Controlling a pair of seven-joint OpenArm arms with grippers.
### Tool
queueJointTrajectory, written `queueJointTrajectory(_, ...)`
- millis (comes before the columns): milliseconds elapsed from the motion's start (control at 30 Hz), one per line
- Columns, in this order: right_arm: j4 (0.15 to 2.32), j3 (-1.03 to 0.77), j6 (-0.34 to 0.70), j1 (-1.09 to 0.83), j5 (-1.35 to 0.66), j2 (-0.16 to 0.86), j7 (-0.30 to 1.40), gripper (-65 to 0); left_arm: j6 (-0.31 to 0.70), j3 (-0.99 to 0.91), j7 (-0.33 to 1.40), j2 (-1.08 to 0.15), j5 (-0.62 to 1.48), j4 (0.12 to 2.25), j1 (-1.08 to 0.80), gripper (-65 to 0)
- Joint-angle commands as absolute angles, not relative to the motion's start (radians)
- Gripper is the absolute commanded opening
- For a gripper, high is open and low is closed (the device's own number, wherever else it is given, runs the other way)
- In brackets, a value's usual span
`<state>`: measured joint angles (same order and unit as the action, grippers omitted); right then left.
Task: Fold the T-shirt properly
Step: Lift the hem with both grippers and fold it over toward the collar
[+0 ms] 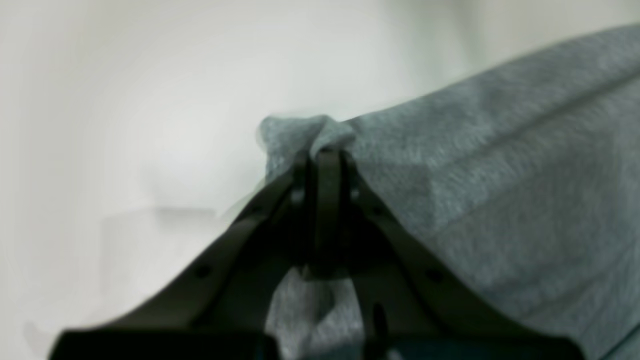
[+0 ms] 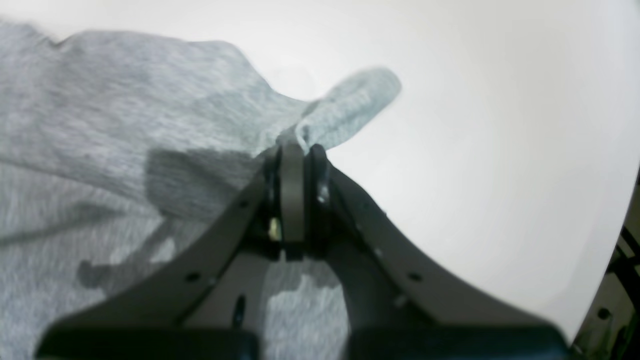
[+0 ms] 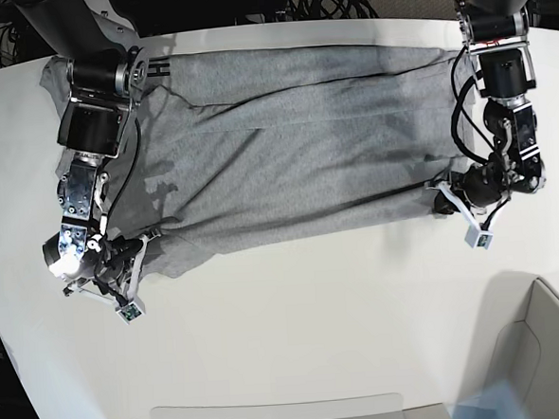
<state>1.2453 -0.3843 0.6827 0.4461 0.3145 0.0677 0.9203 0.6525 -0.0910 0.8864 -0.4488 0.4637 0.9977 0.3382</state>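
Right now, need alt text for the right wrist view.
Close-up of the right hand shut on a bunched corner of the grey T-shirt, which spreads to the left over a white table.

At frame centre, the left gripper (image 1: 326, 150) pinches a bunched edge of the grey T-shirt (image 1: 510, 190), which fills the right.

White table (image 3: 314, 312), pale bin (image 3: 545, 364) at its corner

The T-shirt (image 3: 295, 152)'s black lettering (image 3: 162, 70) is mostly hidden behind the right arm (image 3: 97, 97).
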Motion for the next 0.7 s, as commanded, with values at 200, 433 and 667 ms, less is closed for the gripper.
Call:
queueJointTrajectory(200, 1.386, -0.384, 0.698, 0.377, 0.311, 0.081, 0.912, -65.0, 0.65, -0.196, 0.931, -0.486, 0.469, 1.182, 0.249, -65.0)
queueJointTrajectory(433, 1.497, -0.387, 0.698, 0.311, 0.311, 0.077, 0.975, -65.0, 0.65, -0.197, 0.947, -0.483, 0.469, 1.293, 0.163, -65.0)
queueJointTrajectory(667, 1.649, -0.387, 0.698, 0.274, 0.309, 0.081, 1.055, -65.0, 0.65, -0.265, 0.949, -0.478, 0.469, 1.435, 0.081, -65.0)
